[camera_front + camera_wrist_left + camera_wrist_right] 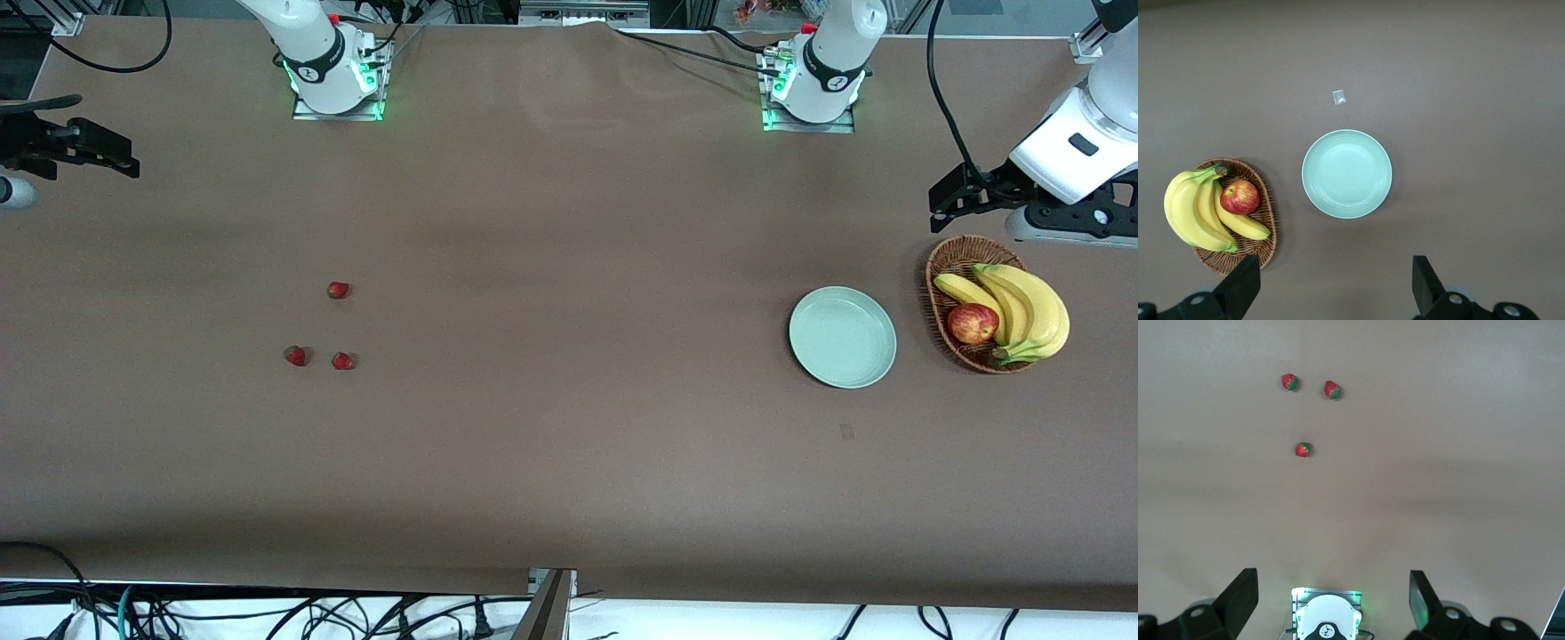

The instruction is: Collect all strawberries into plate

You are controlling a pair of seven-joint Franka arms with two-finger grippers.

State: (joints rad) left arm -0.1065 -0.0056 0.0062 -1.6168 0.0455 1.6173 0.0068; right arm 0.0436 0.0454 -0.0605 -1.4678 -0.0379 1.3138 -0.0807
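Three small red strawberries lie on the brown table toward the right arm's end: one (338, 290) and, nearer the camera, two side by side (295, 356) (343, 360). They also show in the right wrist view (1303, 449) (1290, 382) (1332, 389). The pale mint-green plate (843, 337) sits empty toward the left arm's end, and shows in the left wrist view (1347, 174). My right gripper (124, 163) (1331, 600) hangs high and open, empty, over the table's right-arm end. My left gripper (949, 203) (1335, 287) hangs high and open, empty, over the table beside the basket.
A brown wicker basket (944, 267) (1265, 240) with bananas (1031, 307) and a red-yellow apple (973, 323) stands beside the plate, at the left arm's end. A small grey scrap (846, 432) (1339, 97) lies nearer the camera than the plate. Both arm bases stand along the table's top edge.
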